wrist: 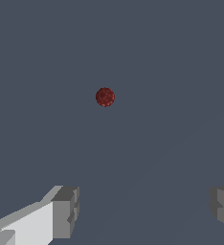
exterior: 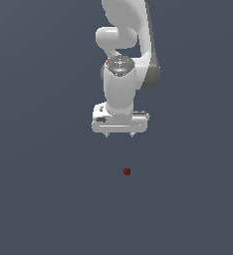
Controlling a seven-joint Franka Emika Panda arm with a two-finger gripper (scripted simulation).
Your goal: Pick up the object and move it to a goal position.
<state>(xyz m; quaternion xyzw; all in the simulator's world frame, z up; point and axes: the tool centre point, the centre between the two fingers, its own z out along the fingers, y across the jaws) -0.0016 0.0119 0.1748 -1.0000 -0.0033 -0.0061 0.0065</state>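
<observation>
Dark red, bumpy and roughly round: the lump (exterior: 127, 171) lies alone on the flat grey-blue worktop (exterior: 44, 199), free of any contact. In the exterior view it sits at about 6 o'clock from the hand (exterior: 119, 135), clearly apart from it, with bare worktop between.

Hand state: fingers spread wide, nothing between them. In the wrist view the two fingertips (wrist: 66, 210) stand far apart at the frame edge and the lump (wrist: 105, 97) lies beyond them, outside the gap.

Handling, judged only:
- Very small next to the hand, so probably very light. Weight should not matter; precision should.
- Round body on a flat surface: likely to roll or skid if one finger touches before the other.
- Bumpy skin may give the pads some bite. Stiff or soft cannot be told from the render.
- Best hold: across the widest part, pads on opposite sides, tips brought almost to the worktop since the lump is so low. A high pinch would probably squeeze it out downward.
- Hand needs centring over the lump first; it is not yet aligned.

Hidden or unclear:
- No goal marker shows in either view.
- Height of the hand above the worktop is hard to judge; no shadows or edges help.
- Arm base is cut off at the top of the exterior view.
- One fingertip is partly cropped in the wrist view.
- Surface detail of the lump is too fine to read.
</observation>
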